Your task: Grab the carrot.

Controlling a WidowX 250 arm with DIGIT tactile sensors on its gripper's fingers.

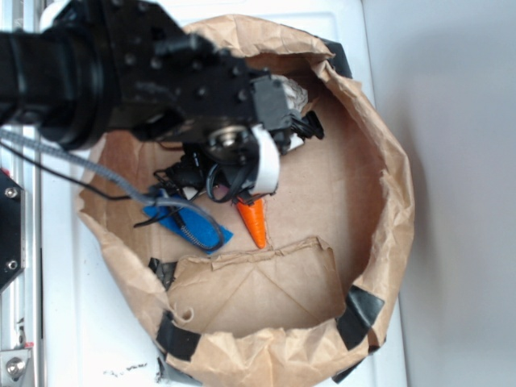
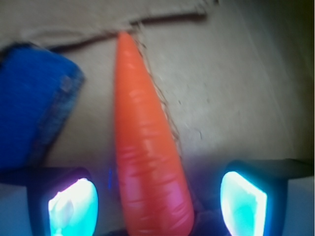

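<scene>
The carrot [image 2: 147, 147] is orange, tapered and faintly ridged. It lies on the brown paper floor of a bag, tip pointing away from me in the wrist view. In the exterior view only its pointed end [image 1: 255, 223] shows below the gripper. My gripper [image 2: 157, 204] is open and low over it, with the carrot's thick end between the two fingers and a gap on each side. The left fingertip [image 2: 74, 206] and right fingertip [image 2: 243, 199] glow cyan. The stem cap is hidden.
A flat blue piece [image 1: 187, 224] lies just left of the carrot; it also shows in the wrist view [image 2: 29, 118]. The crumpled brown paper bag wall [image 1: 387, 201] rings the area, with black tape [image 1: 361, 313] at the rim and a folded flap [image 1: 258, 286] in front.
</scene>
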